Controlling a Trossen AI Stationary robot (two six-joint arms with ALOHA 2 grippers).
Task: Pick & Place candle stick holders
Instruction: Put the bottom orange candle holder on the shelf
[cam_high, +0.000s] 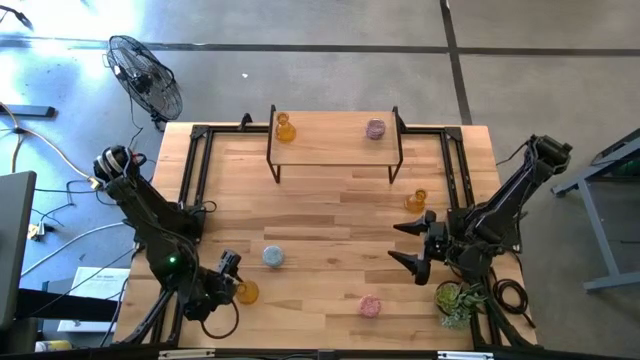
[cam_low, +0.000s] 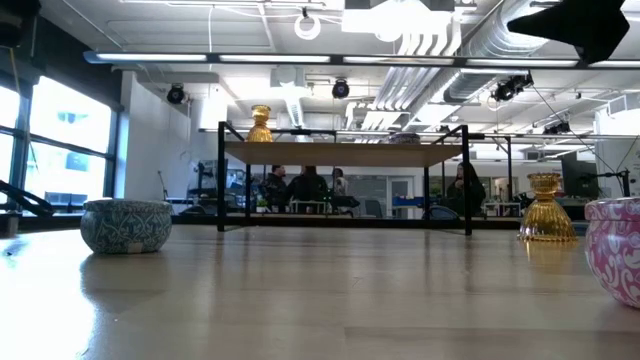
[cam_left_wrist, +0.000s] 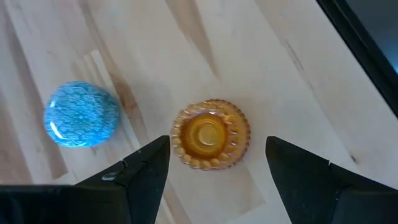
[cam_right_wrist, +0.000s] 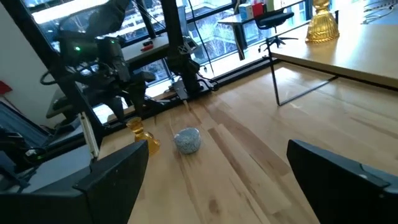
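High view: a wooden table (cam_high: 330, 200) with a raised shelf (cam_high: 335, 140) at its far edge. On the shelf stand an amber holder (cam_high: 284, 128) and a pink holder (cam_high: 375, 128), well apart. On the table surface lie four more: a second amber holder (cam_high: 416, 201) near the right side, a blue holder (cam_high: 273, 257) left of centre, a third amber holder (cam_high: 246, 292) near the front left, and a second pink holder (cam_high: 370, 306) at the front. A potted plant (cam_high: 458, 300) sits at the front right corner, and a fan (cam_high: 146, 78) stands on the floor beyond the table's left corner.

The left gripper (cam_high: 232, 275) hangs over the front-left amber holder. In the left wrist view its fingers (cam_left_wrist: 146, 168) stand apart, one on each side of this holder (cam_left_wrist: 210, 134), not touching it; the blue holder (cam_left_wrist: 81, 114) lies near.

The right gripper (cam_high: 410, 243) waits at the right side of the table, between the plant and the amber holder there, its fingers (cam_right_wrist: 118, 171) spread wide and holding nothing.

Low view: people sit in the room behind the shelf.
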